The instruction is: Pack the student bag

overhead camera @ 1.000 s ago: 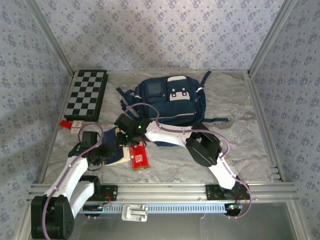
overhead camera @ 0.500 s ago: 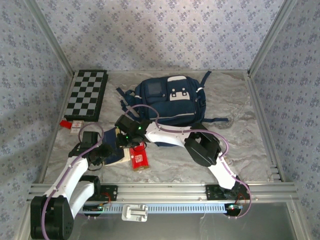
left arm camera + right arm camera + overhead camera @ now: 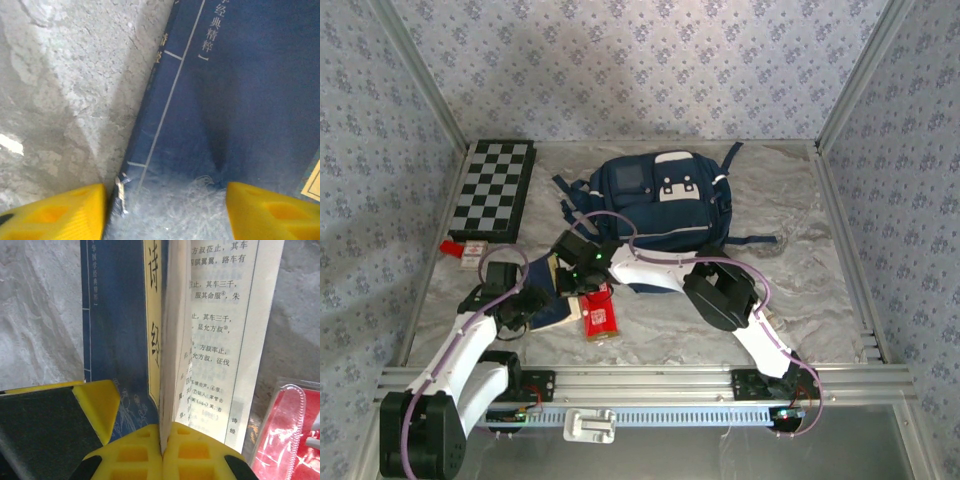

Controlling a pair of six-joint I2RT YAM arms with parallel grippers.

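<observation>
The student bag (image 3: 660,200), a navy backpack with white patches, lies at the back middle of the table. In front of it lies a blue-covered book (image 3: 555,312) with Chinese print. My right gripper (image 3: 162,440) is shut on the edge of the book's upturned pages (image 3: 172,340), and the printed page (image 3: 225,315) stands beside them. In the top view my right gripper (image 3: 582,283) is at the book's right side. My left gripper (image 3: 165,210) is open, its yellow fingers (image 3: 55,212) straddling the worn corner of the blue cover (image 3: 240,100). From above, the left gripper (image 3: 532,300) sits at the book's left side.
A red packet in clear wrap (image 3: 598,318) lies right of the book and appears at the right wrist view's corner as the red packet (image 3: 290,435). A folded chessboard (image 3: 495,190) rests at the back left, with a small red and white item (image 3: 465,250) before it. Metal rails edge the marble table (image 3: 800,300).
My right gripper has closed onto the book's pages. My left gripper has opened wider, and more of the blue cover shows from above.
</observation>
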